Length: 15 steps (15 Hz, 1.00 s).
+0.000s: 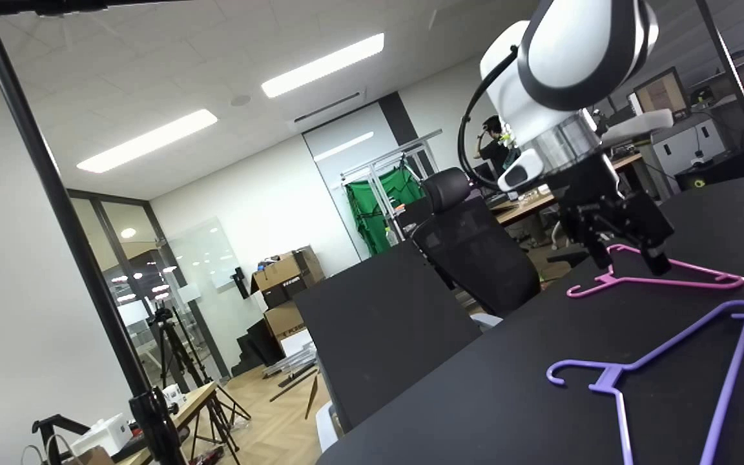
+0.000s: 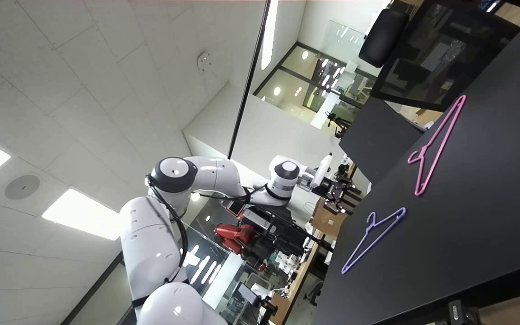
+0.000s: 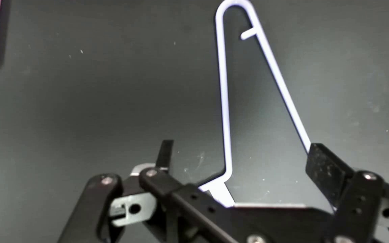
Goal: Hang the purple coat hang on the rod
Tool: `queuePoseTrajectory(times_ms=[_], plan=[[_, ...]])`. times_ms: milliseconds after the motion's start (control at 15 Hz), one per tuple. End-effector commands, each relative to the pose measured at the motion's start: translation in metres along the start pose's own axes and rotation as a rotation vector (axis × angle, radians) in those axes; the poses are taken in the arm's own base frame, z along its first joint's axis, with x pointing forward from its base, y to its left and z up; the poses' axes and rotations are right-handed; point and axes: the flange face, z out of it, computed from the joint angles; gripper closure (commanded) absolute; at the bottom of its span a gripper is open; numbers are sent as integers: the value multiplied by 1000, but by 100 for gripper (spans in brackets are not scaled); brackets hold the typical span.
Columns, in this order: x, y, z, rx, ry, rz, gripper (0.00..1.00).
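A smooth black tabletop (image 1: 475,400) is shown in both exterior views. Over it a jointed robot arm (image 2: 215,174), white-cased with dark bands and a silver-coloured metal wrist, is extended. On the left of an exterior view a slanting upright pole (image 1: 55,187) of thin black metal is seen, and at its top the rod (image 1: 17,6), a thin round black metal bar, is only partly framed. Beyond the table a high-backed black mesh office chair (image 1: 478,253) is placed, with brown cardboard boxes (image 1: 278,274) stacked farther off to its left. A black two-fingered gripper (image 1: 629,263) is held above the tabletop; its jaws are set wide apart, with a broad gap left between the dark, flat-padded fingers (image 3: 326,170). The purple coat hang (image 3: 224,94), a thin lavender-purple plastic hanger of triangular outline with a hook, is laid flat on the tabletop. In the wrist view its neck is framed between the fingers, its hook is hidden by the gripper, and its long straight bar is partly covered by the finger on the right. Near it, and apart from it, a thin triangular pink-magenta plastic hanger (image 2: 441,145) is laid flat.
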Motion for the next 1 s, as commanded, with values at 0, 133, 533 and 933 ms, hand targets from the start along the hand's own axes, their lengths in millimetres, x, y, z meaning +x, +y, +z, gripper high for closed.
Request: queuePoseTrajectory(times_ms=[0, 133, 533, 933], plan=[[40, 22, 39, 25, 12, -34, 0], [53, 25, 58, 48, 14, -42, 0], [80, 27, 87, 86, -9, -20, 33], [92, 31, 87, 100, -20, -18, 75]])
